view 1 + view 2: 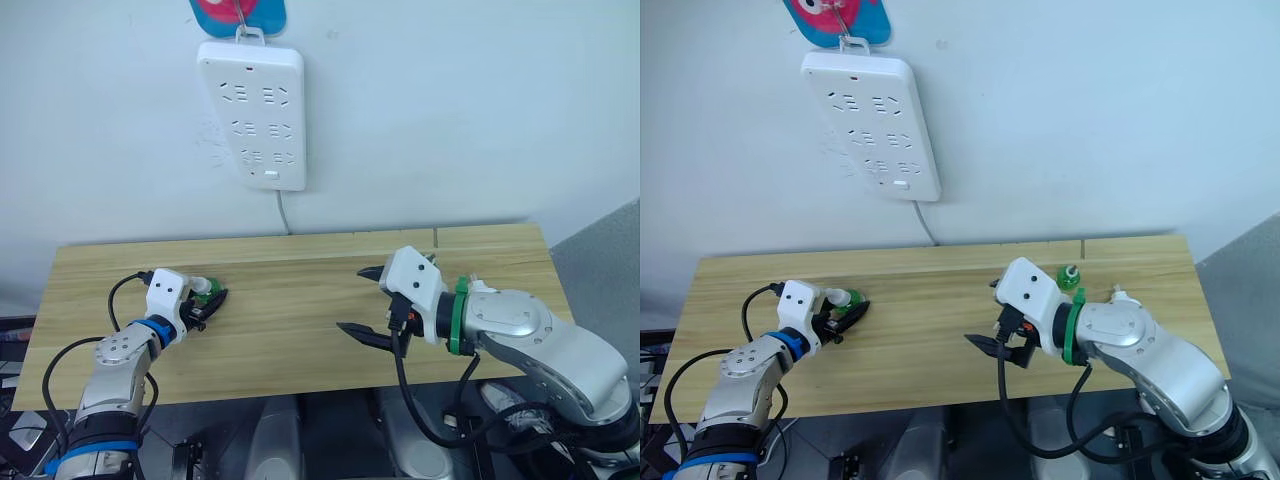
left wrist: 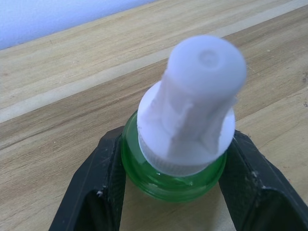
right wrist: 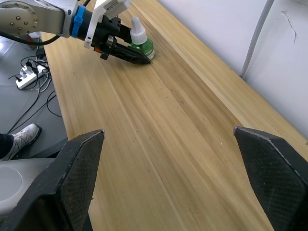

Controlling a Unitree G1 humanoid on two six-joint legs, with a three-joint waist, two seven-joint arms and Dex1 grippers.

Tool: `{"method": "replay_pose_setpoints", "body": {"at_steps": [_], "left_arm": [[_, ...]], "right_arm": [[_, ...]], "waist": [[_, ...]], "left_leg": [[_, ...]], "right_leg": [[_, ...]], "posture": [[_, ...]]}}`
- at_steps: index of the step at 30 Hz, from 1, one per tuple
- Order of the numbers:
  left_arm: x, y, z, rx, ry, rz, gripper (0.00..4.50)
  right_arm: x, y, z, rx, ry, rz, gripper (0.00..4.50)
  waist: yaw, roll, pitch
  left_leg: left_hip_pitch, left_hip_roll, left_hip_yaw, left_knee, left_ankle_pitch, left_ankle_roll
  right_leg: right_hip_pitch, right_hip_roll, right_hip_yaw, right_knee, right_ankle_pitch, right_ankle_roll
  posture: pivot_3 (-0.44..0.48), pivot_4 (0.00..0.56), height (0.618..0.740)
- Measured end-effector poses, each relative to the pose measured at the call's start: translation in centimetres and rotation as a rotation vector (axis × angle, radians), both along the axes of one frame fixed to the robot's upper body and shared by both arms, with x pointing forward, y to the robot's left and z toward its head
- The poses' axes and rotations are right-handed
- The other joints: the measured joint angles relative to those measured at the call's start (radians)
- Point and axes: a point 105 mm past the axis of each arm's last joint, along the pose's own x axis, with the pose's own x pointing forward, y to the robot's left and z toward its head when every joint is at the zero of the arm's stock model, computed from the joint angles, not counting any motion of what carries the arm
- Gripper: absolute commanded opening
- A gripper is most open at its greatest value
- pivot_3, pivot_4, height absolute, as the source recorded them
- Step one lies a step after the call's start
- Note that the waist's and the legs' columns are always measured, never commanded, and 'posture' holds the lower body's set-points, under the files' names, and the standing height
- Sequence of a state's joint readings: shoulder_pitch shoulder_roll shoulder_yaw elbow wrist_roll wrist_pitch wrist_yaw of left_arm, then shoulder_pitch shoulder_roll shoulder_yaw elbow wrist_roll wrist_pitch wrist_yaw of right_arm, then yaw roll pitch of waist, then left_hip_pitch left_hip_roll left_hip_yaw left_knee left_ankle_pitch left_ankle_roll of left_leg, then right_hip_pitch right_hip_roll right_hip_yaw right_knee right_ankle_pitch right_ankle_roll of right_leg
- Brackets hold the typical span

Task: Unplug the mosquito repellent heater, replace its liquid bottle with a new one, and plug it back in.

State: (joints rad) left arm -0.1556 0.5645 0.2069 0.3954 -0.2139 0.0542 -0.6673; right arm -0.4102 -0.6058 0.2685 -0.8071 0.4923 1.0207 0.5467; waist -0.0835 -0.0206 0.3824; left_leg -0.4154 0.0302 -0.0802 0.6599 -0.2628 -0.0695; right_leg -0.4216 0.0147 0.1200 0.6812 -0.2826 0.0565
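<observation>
While the power strip (image 1: pixel 254 112) hangs on the wall above the table (image 1: pixel 300 270), the right gripper (image 1: pixel 371 303) hovers mid-table, fingers wide apart. Left gripper (image 2: pixel 173 192) clamps the capped green bottle (image 2: pixel 180 144) at the table's left. Another bottle (image 1: pixel 1069 277) sits behind the right arm.

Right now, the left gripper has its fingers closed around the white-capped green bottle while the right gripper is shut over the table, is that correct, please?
Not quite: the right gripper is open, its fingers spread wide apart over the table, as the right wrist view shows. The left gripper does have its fingers closed around the white-capped green bottle.
</observation>
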Motion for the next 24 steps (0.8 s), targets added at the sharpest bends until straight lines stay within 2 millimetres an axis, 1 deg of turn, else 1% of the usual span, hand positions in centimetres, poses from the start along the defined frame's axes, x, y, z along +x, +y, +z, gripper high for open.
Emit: {"method": "replay_pose_setpoints", "body": {"at_steps": [4, 5, 6, 9, 11, 12, 13, 16, 20, 24], "left_arm": [[-0.2, -0.1, -0.1, 0.003, 0.003, -0.006, 2.25], [-0.3, -0.1, -0.1, 0.004, 0.004, -0.008, 2.25], [-0.4, -0.2, 0.0, 0.005, 0.002, -0.013, 2.25], [-0.5, -0.5, 0.2, 0.004, 0.001, -0.032, 2.25], [-0.9, -0.9, 0.2, 0.009, 0.013, -0.066, 2.25], [-1.1, -1.1, 0.2, 0.015, 0.022, -0.090, 2.25], [-1.4, -1.5, 0.2, 0.018, 0.034, -0.122, 2.25], [-1.7, -3.4, 1.4, 0.005, 0.035, -0.241, 2.25], [-1.9, -7.9, 5.1, -0.014, -0.019, -0.475, 2.25], [-1.6, -10.9, 7.8, -0.065, -0.040, -0.609, 2.25]], "right_arm": [[-0.4, 0.3, 0.7, 0.026, -0.048, 0.069, 4.50], [-0.4, 0.4, 0.9, 0.033, -0.055, 0.083, 4.50], [-0.4, 0.5, 1.0, 0.040, -0.060, 0.092, 4.50], [-0.4, 0.6, 1.2, 0.055, -0.071, 0.118, 4.50], [-0.1, 0.5, 1.1, 0.057, -0.073, 0.120, 4.50], [0.1, 0.4, 1.0, 0.055, -0.073, 0.115, 4.50], [0.3, 0.3, 1.0, 0.052, -0.072, 0.113, 4.50], [0.6, 0.2, 1.0, 0.045, -0.071, 0.114, 4.50], [0.9, 0.1, 1.8, 0.055, -0.085, 0.113, 4.50], [0.8, 0.4, 1.8, 0.072, -0.056, 0.118, 4.50]], "waist": [[0.000, 0.000, 0.000], [0.000, 0.000, 0.000], [0.000, 0.000, 0.000], [0.000, -0.001, -0.001], [0.000, -0.001, -0.001], [0.000, -0.002, -0.001], [0.000, -0.002, -0.001], [0.002, -0.005, -0.005], [0.001, -0.007, -0.011], [-0.004, -0.008, -0.029]], "left_leg": [[0.000, 0.000, 0.000, 0.000, 0.000, 0.000], [0.000, 0.000, 0.000, 0.000, 0.000, 0.000], [0.000, 0.000, 0.000, 0.000, 0.000, 0.000], [-0.001, 0.000, 0.000, 0.000, 0.000, 0.000], [-0.001, 0.000, -0.001, 0.000, 0.000, 0.000], [-0.001, 0.000, -0.001, 0.000, 0.000, -0.001], [-0.002, 0.000, -0.001, 0.000, 0.000, -0.001], [-0.004, 0.000, -0.004, 0.000, 0.003, -0.006], [-0.007, -0.001, -0.006, 0.001, 0.004, -0.008], [-0.010, -0.001, -0.009, 0.001, 0.005, -0.008]], "right_leg": [[0.000, 0.000, 0.000, 0.000, 0.000, 0.000], [0.000, 0.000, 0.000, 0.000, 0.000, 0.000], [0.000, 0.000, 0.000, 0.000, 0.000, 0.000], [0.000, -0.001, 0.000, 0.000, 0.000, 0.000], [0.000, -0.001, -0.001, -0.001, 0.000, 0.000], [-0.001, -0.001, -0.001, -0.001, 0.000, 0.000], [-0.001, -0.001, -0.001, -0.001, 0.001, -0.001], [-0.002, -0.002, -0.004, -0.001, 0.003, -0.005], [-0.003, -0.003, -0.007, -0.001, 0.003, -0.005], [-0.004, -0.002, -0.011, -0.001, 0.003, -0.006]], "posture": [[-0.088, 0.399, 0.736], [-0.084, 0.387, 0.736], [-0.084, 0.387, 0.736], [-0.088, 0.357, 0.736], [-0.091, 0.352, 0.736], [-0.106, 0.323, 0.736], [-0.113, 0.313, 0.736], [-0.133, 0.287, 0.736], [-0.150, 0.251, 0.736], [-0.161, 0.223, 0.736]]}}
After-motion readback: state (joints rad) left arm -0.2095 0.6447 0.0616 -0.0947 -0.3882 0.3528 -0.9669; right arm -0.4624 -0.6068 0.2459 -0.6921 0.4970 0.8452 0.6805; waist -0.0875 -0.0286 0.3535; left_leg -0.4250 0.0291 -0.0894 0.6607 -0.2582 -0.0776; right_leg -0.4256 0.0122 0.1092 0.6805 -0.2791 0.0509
